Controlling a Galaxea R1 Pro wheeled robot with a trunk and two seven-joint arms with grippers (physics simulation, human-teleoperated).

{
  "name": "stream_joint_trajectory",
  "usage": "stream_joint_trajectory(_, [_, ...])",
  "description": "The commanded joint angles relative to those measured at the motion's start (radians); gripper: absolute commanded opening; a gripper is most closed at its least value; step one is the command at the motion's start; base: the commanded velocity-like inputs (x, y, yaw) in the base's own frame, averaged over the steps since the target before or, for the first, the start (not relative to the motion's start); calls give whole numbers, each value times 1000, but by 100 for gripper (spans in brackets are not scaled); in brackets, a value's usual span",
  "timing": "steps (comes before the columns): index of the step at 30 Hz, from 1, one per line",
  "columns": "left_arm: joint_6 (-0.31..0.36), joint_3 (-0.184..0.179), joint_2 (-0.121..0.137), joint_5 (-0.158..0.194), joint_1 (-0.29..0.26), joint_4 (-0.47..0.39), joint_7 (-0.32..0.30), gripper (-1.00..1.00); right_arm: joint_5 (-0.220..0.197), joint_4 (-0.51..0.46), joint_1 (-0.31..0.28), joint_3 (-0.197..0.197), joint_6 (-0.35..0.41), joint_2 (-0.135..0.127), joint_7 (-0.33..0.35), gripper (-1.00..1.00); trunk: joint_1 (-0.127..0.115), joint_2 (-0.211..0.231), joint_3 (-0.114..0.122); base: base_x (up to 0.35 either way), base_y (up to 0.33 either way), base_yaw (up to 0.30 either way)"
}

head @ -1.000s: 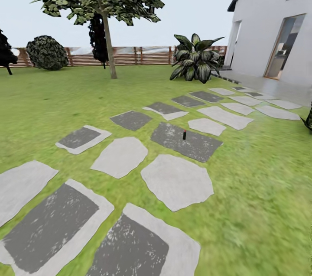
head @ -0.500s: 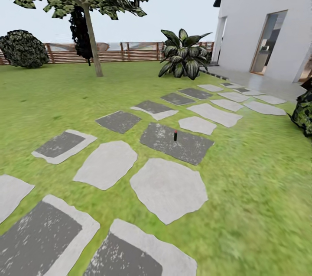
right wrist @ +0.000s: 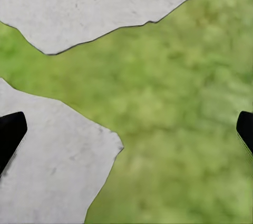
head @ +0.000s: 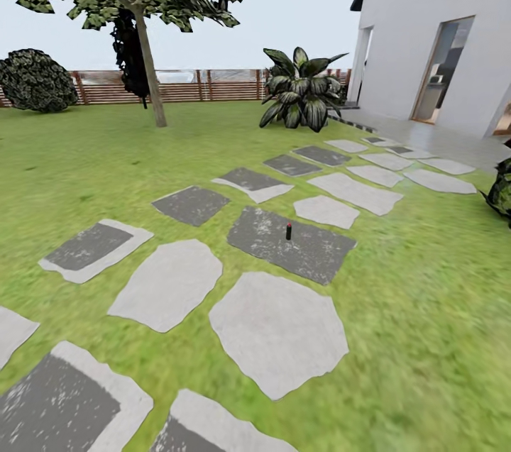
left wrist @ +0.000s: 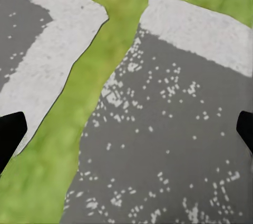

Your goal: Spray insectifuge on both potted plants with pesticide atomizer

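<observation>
Ahead, pesticide atomizer (head: 289, 231) upright mid dark stepping stone (head: 312, 253) on lawn (head: 426, 310). My left gripper (left wrist: 126, 134) and right gripper (right wrist: 126, 134) both spread, holding nothing.

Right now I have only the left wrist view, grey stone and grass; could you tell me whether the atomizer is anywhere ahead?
Observer: Yes. The pesticide atomizer stands upright on a dark stepping stone ahead in the head view.
Operator: Thank you. Is the right gripper holding anything?
Observer: No. The right gripper is open over grass and pale stones.
Operator: What lies beyond the atomizer, please?
Observer: A large striped-leaf plant, with the wooden fence behind it.
</observation>
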Motion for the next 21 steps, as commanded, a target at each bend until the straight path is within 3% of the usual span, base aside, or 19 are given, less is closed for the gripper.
stream_joint_trajectory(1, [-3,2,0,1,-1,1,0,100,0,1,-1,-1,-3,0,0,100,0,0,-1,339,0,0])
stream_joint_trajectory(21, [-3,3,1,1,-1,1,0,100,-3,-1,-1,-8,-3,0,-1,100,0,0,-1,339,0,0])
